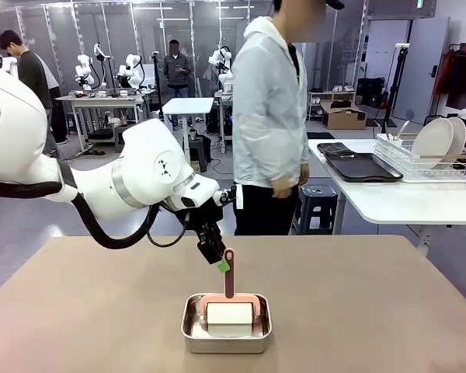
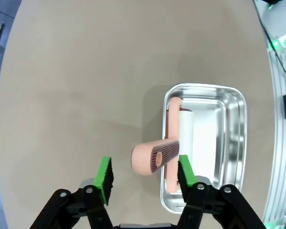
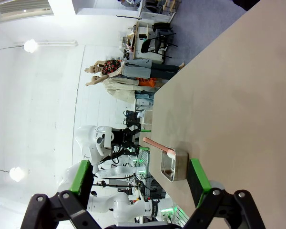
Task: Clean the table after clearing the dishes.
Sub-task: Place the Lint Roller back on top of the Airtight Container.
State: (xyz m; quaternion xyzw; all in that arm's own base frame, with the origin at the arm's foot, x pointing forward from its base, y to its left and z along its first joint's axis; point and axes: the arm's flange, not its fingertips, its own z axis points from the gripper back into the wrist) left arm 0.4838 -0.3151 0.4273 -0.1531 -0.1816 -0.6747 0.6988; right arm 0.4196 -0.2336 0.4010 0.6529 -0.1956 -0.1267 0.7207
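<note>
The brown table point(image 1: 357, 287) holds a small steel pan point(image 1: 226, 326) near its front edge. In the pan lies a white roller point(image 1: 230, 315) with its pink handle point(image 1: 229, 273) pointing up. My left gripper point(image 1: 220, 263) hangs at the top of that handle. In the left wrist view the left gripper point(image 2: 144, 174) is open, and the handle's end point(image 2: 155, 157) sits between the green pads, close to the right-hand one. My right gripper point(image 3: 140, 181) is open with nothing in it. The dishes point(image 1: 439, 140) stand in a wire rack on the white side table, dark trays point(image 1: 361, 165) beside them.
A person point(image 1: 268, 116) stands at the table's far side, hands hanging. The white side table point(image 1: 396, 202) is behind the right far corner, with a stool point(image 1: 318, 203) next to it. The right wrist view shows the pan point(image 3: 174, 166) far off along the table point(image 3: 238, 95).
</note>
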